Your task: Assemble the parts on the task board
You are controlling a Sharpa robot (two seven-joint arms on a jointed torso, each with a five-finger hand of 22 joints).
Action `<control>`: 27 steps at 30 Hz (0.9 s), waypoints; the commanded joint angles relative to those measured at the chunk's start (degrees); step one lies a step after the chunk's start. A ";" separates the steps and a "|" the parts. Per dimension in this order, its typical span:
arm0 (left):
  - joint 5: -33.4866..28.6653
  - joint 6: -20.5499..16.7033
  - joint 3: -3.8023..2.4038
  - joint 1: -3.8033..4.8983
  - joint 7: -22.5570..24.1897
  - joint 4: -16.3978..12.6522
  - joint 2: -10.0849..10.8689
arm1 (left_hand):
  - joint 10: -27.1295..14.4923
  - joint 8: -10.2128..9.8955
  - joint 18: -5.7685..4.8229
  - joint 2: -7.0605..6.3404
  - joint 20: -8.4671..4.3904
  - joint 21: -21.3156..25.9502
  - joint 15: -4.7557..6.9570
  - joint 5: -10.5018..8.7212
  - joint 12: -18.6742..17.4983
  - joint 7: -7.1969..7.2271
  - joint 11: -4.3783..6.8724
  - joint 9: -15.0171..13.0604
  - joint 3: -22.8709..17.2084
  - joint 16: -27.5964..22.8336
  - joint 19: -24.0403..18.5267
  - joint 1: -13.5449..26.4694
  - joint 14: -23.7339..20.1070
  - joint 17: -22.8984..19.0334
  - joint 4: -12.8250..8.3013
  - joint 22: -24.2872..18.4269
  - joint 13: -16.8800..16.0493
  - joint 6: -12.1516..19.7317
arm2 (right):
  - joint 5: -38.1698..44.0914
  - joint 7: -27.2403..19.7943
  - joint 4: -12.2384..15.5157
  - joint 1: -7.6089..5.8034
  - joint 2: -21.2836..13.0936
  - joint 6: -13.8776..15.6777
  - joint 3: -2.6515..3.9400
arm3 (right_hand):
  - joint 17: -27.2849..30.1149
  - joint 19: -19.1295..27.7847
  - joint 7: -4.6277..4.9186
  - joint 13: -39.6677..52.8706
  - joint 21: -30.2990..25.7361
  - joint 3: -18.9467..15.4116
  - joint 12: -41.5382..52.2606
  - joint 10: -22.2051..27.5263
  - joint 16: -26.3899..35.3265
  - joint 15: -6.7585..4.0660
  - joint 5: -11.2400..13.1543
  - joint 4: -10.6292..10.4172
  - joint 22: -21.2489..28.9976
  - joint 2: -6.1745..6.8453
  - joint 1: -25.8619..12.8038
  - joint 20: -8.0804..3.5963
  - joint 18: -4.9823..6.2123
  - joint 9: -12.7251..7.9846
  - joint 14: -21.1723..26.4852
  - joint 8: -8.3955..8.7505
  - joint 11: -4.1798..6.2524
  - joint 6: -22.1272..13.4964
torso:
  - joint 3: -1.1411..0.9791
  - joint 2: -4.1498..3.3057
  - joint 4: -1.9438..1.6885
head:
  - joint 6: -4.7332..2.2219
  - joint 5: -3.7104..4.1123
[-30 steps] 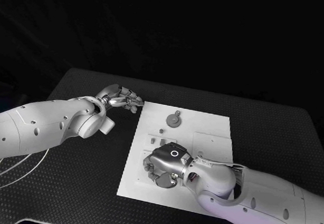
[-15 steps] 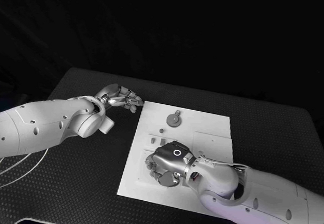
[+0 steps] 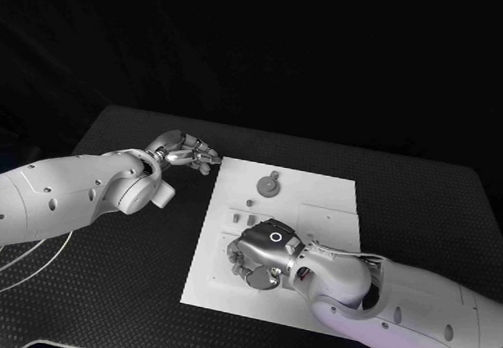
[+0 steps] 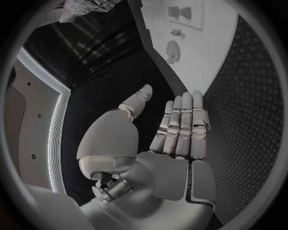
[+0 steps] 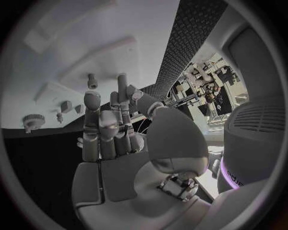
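White task board point(image 3: 321, 198), grey parts point(image 3: 271, 186), black table point(image 3: 139, 238).

The room beyond the black table point(image 3: 111, 293) lies in deep darkness while light from above makes the white task board point(image 3: 321, 198) and both arms stand out brightly, and the two wrist views bend straight edges into curves near their dark circular rims.

The flat white matt task board point(image 3: 321, 198) lies on a black table point(image 3: 426, 206) with a finely dimpled, rubbery-looking surface; beside the board, the silver metallic left hand point(image 3: 186, 150) looks glossy.
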State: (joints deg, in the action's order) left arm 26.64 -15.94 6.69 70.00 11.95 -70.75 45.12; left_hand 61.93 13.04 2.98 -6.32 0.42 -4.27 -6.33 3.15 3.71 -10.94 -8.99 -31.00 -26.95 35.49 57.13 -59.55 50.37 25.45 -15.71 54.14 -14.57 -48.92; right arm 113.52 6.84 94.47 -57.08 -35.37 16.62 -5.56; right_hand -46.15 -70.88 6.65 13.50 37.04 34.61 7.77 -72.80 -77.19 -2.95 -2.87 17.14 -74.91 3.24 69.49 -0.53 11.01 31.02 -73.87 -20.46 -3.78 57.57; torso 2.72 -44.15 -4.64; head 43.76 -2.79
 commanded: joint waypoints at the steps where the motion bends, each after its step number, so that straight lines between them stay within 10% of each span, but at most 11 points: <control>1: -0.30 0.52 -0.04 0.05 0.35 -0.11 -0.07 | -0.44 0.22 1.13 0.36 0.24 0.21 -0.01 -0.21 0.21 0.12 0.08 0.06 0.40 -0.36 0.28 0.18 0.47 0.08 0.00 -0.08 0.07 0.07 | 0.91 0.53 -0.09 0.09 -0.28 -1.30 -0.07 | -0.06 -0.03 -0.11 2.17 0.36 -0.02 0.14 -3.23 -0.20 -1.09 -0.20 -0.31 -1.23 -1.13 1.70 -0.33 3.99 0.04 0.50 -0.30 1.46 0.43 | -0.02 -0.04 0.00 | 0.00 0.10; 27: -0.29 0.60 -0.04 0.06 0.25 -0.21 0.02 | -0.53 0.25 1.12 0.33 0.26 0.23 -0.04 -0.21 0.18 0.12 0.05 0.10 0.44 -0.56 0.23 0.21 0.46 0.29 -0.01 -0.11 0.14 0.10 | 0.70 1.04 0.36 0.08 -0.53 -2.94 -0.07 | -0.08 0.01 -0.13 2.34 0.37 -0.03 0.05 -3.29 -0.18 -1.11 -0.19 -0.33 -1.22 -1.08 1.70 -0.31 3.99 0.14 0.51 -0.25 1.48 0.48 | 0.05 0.00 -0.02 | -0.06 0.27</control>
State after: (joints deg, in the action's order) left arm 26.64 -15.92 6.69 70.00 11.87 -70.79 45.20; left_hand 61.93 13.04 2.97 -6.32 0.41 -4.27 -6.33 3.15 3.71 -10.94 -8.99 -30.96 -26.95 35.27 57.13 -59.55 50.37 25.66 -15.71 54.09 -14.52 -48.92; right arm 113.50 7.32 95.00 -57.04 -36.02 15.67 -5.61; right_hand -46.18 -70.92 6.50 13.50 37.04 34.64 7.69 -72.80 -77.19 -3.08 -2.89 17.11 -74.91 3.23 69.49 -0.37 11.01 31.06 -74.01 -20.45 -3.78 57.71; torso 2.74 -44.15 -4.65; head 43.74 -2.58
